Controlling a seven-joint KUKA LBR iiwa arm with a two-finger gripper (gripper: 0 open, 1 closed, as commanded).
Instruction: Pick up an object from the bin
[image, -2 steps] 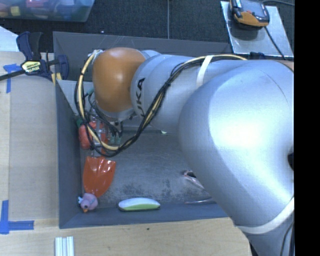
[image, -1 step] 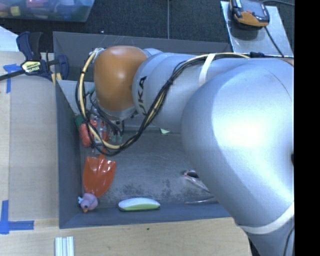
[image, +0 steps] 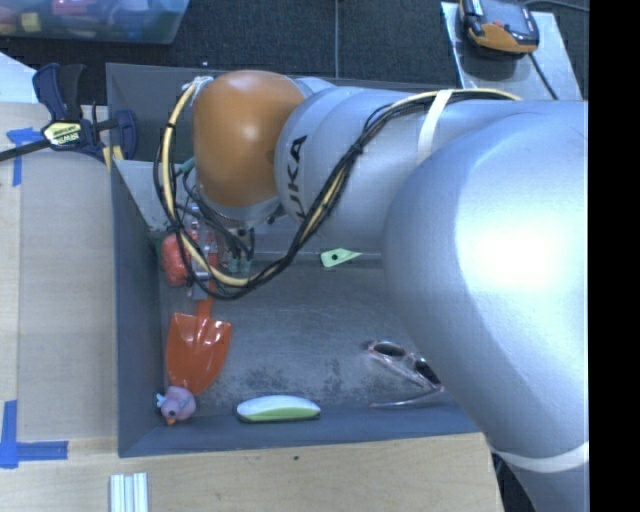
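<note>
Along the near wall of the grey bin (image: 138, 340) lie one small pink toy figure (image: 176, 404) in the left corner and one white-and-green oval piece (image: 278, 408) a little to its right. Just behind the toy, and touching it or nearly so, lies one orange scoop (image: 197, 345), handle pointing away. To the right on the bare floor sits one pair of clear glasses (image: 405, 365), partly under the arm (image: 480, 230). Farther back lies one small green wedge (image: 340, 258). At the far left, under the orange wrist cover (image: 245, 135), the gripper (image: 212, 262) hangs low in the bin; whether it is spread or closed cannot be told. One small red object (image: 175, 258) lies just beside it, on its left in the view, near the left wall, with the scoop's handle tip just in front. Six things in all.
</note>
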